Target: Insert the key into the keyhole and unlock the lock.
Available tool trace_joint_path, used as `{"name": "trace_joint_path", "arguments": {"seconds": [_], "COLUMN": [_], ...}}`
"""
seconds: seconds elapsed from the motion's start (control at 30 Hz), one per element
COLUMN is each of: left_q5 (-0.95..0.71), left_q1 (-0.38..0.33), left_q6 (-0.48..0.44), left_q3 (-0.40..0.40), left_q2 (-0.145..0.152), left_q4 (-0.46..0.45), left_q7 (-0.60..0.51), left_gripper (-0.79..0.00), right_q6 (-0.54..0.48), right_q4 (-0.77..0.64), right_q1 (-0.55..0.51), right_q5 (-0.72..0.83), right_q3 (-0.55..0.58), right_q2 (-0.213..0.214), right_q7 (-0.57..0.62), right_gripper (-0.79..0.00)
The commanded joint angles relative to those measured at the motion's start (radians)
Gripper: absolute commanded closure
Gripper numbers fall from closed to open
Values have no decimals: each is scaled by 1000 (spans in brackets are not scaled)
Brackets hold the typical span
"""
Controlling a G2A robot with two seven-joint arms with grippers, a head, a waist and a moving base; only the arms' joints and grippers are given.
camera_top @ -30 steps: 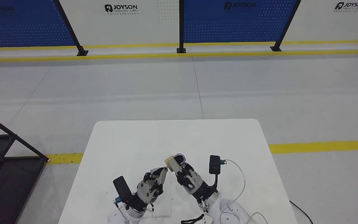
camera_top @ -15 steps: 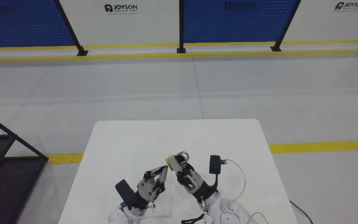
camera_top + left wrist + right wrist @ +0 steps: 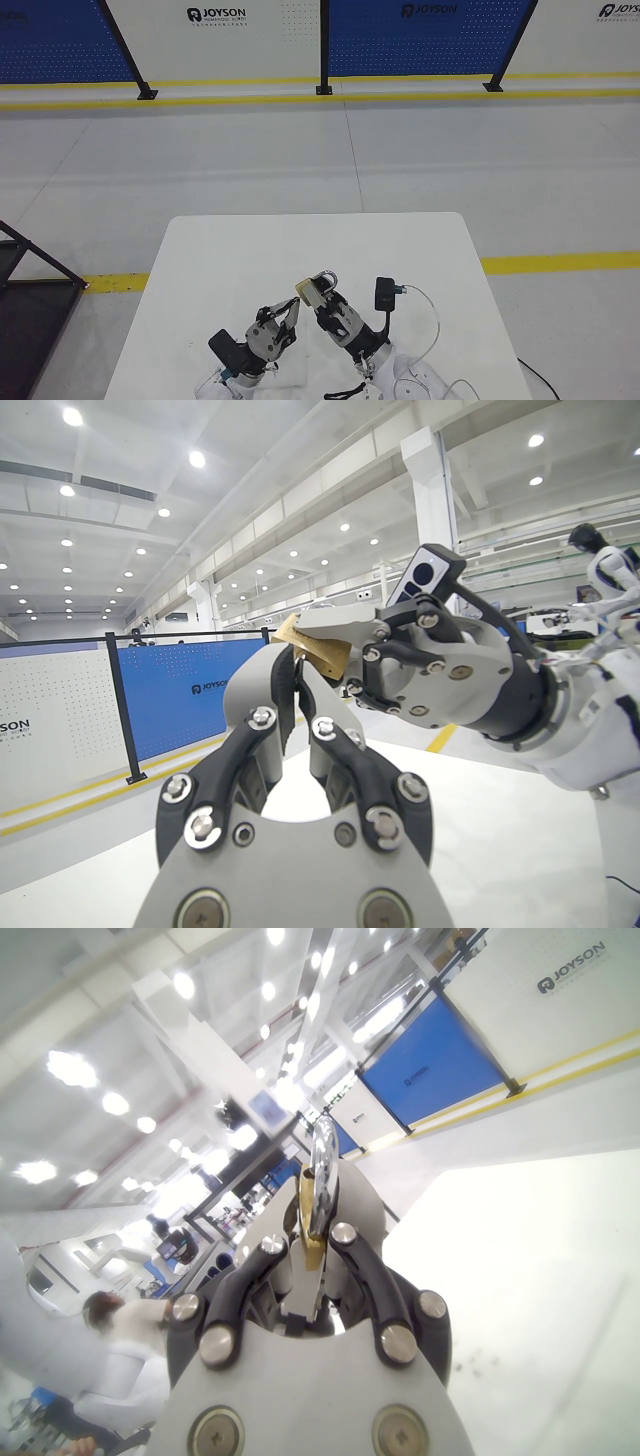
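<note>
One brass lock (image 3: 320, 655) is held up off the table (image 3: 400, 250), clamped by its flat sides in the right gripper (image 3: 314, 1208), with the shackle (image 3: 324, 1158) sticking out past the fingertips. That grip seems chosen to leave the lock's bottom face, where the keyhole should be, bare and turned toward the other arm. Whether the shackle has sprung I cannot tell. The left gripper (image 3: 295, 672) meets the lock at that bottom edge. Its fingers are pressed nearly together on what I take to be the key (image 3: 299, 659), of which only a sliver of metal shows between the pads. Whether the blade is already in the keyhole is hidden by the fingertips. The two grippers come together tip to tip above the near part of the table. Working in the air this way probably lets each wrist tilt to line key and keyhole up, and gives the left wrist room to twist.
</note>
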Motion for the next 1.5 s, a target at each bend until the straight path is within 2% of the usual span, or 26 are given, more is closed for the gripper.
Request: {"name": "trace_joint_path", "arguments": {"seconds": [0.0,0.03,0.07,0.1,0.37,0.43,0.53,0.63,0.8,0.9,1.0,1.13,1.17,1.2,1.27,1.3,1.47], "left_q5": [-10,-15,-25,-30,-105,-154,-251,-310,-404,-444,-464,-477,-478,-478,-475,-474,-467], "left_q1": [-2,-1,-1,-1,20,35,67,116,213,257,284,293,292,291,287,285,280], "left_q6": [-8,-12,-21,-24,-155,-229,-376,-456,-483,-458,-435,-438,-435,-430,-423,-421,-411], "left_q3": [0,1,2,1,-18,-34,-90,-190,-356,-435,-472,-482,-482,-479,-473,-470,-462], "left_q2": [0,0,0,0,10,16,32,53,80,87,89,88,87,87,85,84,81], "left_q4": [3,5,5,4,-12,-18,-33,-57,-122,-153,-174,-183,-182,-181,-181,-182,-184], "left_q7": [0,-2,-3,-1,-12,-39,-95,-176,-308,-345,-370,-389,-392,-395,-399,-400,-409], "left_gripper": [0,-52,-379,-785,-785,-785,-785,-785,-785,-785,-785,-785,-785,-785,-785,-785,-785], "right_q6": [1,2,2,3,42,55,88,129,246,292,339,401,414,426,443,450,465], "right_q4": [1,0,1,1,13,27,70,118,206,262,313,367,380,390,404,408,411], "right_q1": [1,1,1,2,12,20,53,102,199,256,310,359,370,378,391,395,399], "right_q5": [1,1,1,1,-14,-10,13,31,3,6,-9,-45,-56,-68,-80,-88,-104], "right_q3": [1,1,1,1,2,0,-2,-20,-94,-159,-214,-283,-296,-308,-324,-328,-327], "right_q2": [0,0,0,0,-3,-5,-9,-13,-28,-43,-59,-83,-88,-93,-100,-102,-105], "right_q7": [-1,-2,-2,-3,-36,-35,3,111,326,453,535,576,585,590,599,595,586], "right_gripper": [0,0,0,0,0,0,0,0,0,0,0,0,-28,-151,-517,-785,-785]}}
